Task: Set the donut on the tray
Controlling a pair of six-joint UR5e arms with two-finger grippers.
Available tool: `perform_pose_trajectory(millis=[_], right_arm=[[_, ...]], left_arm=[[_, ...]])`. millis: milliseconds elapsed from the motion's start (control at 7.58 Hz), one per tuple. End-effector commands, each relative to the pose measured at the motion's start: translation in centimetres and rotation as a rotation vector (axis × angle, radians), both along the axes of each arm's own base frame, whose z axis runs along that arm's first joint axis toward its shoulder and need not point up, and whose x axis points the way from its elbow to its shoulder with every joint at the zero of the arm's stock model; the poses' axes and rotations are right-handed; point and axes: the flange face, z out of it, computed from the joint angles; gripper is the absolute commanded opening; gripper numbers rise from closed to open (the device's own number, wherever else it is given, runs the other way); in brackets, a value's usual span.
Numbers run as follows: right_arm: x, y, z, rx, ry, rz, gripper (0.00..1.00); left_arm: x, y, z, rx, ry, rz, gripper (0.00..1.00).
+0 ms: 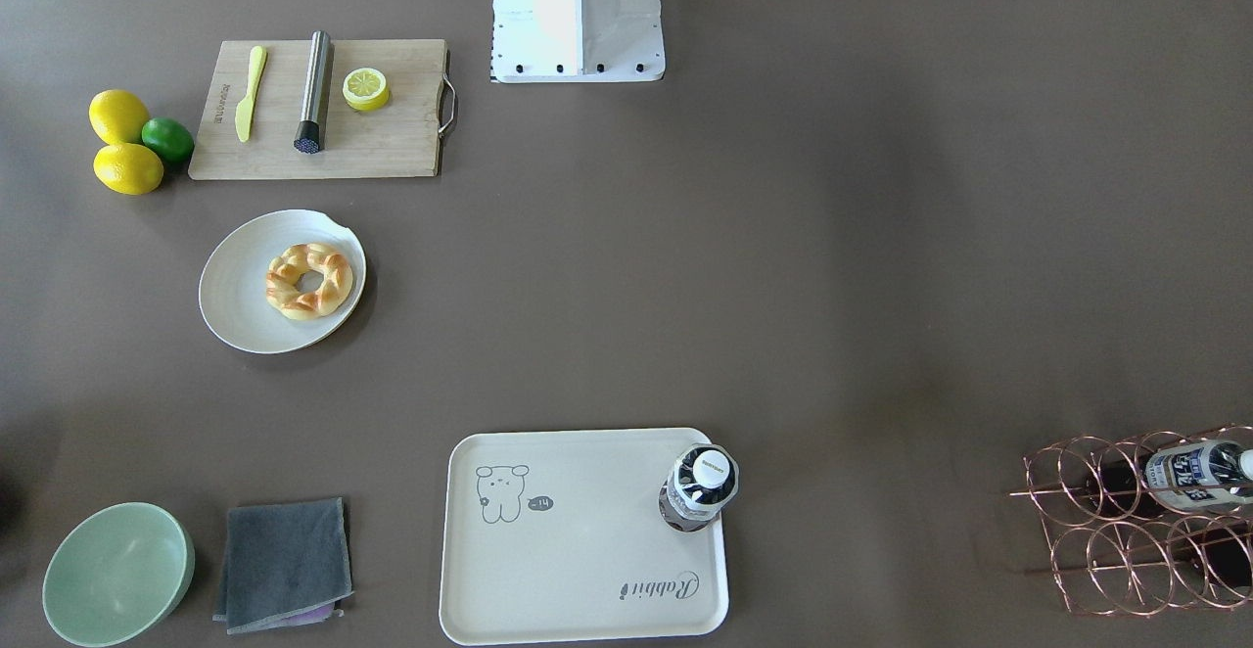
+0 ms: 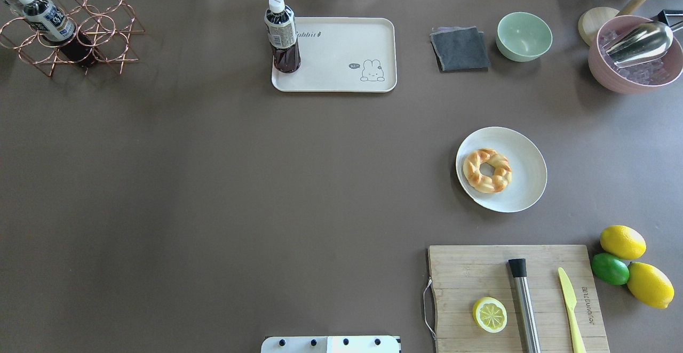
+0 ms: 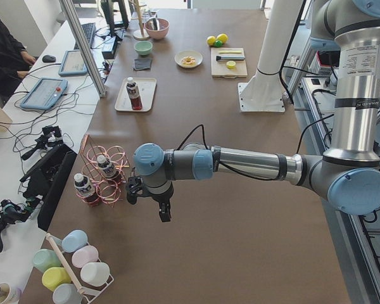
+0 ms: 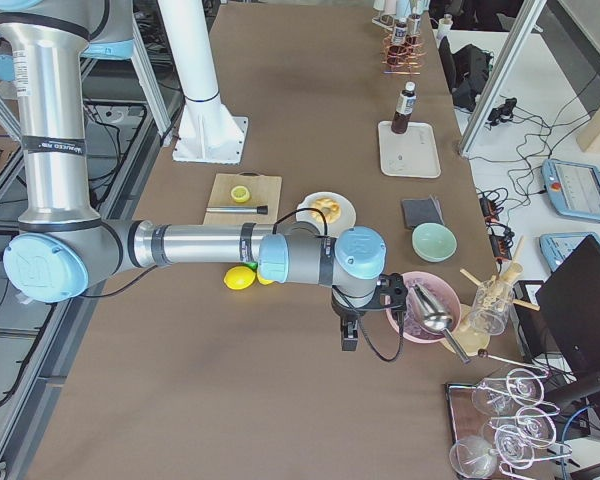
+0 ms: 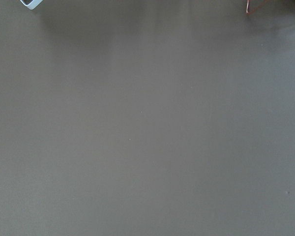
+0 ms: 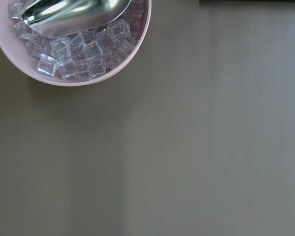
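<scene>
**Donut sitting on plate, well apart from "Rabbit" tray**

The cream tray (image 2: 341,59) is showing "Rabbit" in grey script and a rabbit drawing. The donut (image 2: 472,169), a golden-yellow twisted ring with browned ridges, is lying flat on the off-white plate (image 2: 525,174), its hole facing up. It is nearly round, showing no clear long axis. The left end effector (image 3: 149,201) and the right end effector (image 4: 365,318) are hanging over the bench (image 2: 213,182); how far open they are, I cannot tell.

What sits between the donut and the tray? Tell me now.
Only the rim of the plate under the donut, then bare tabletop up to the tray; the overhead view shows it.
</scene>
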Motion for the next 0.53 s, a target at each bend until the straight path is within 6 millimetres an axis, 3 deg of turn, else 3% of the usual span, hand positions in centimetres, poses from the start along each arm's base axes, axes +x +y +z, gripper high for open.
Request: perform_pose_trajectory(millis=[0,264,396], right_arm=[[0.0,0.1,-0.4,0.008,-0.003,0.001,1.0],[-0.9,-0.2,-3.3,0.003,-0.007,0.039,1.0],[-2.9,-0.3,-5.0,-0.021,-0.011,0.057,1.0]], left_arm=[[0.0,0.0,0.0,-0.001,0.0,0.0,0.98],[0.0,0.0,-0.1,0.002,0.0,0.0,0.98],[0.0,-0.1,-0.2,0.004,0.0,0.0,0.98]])
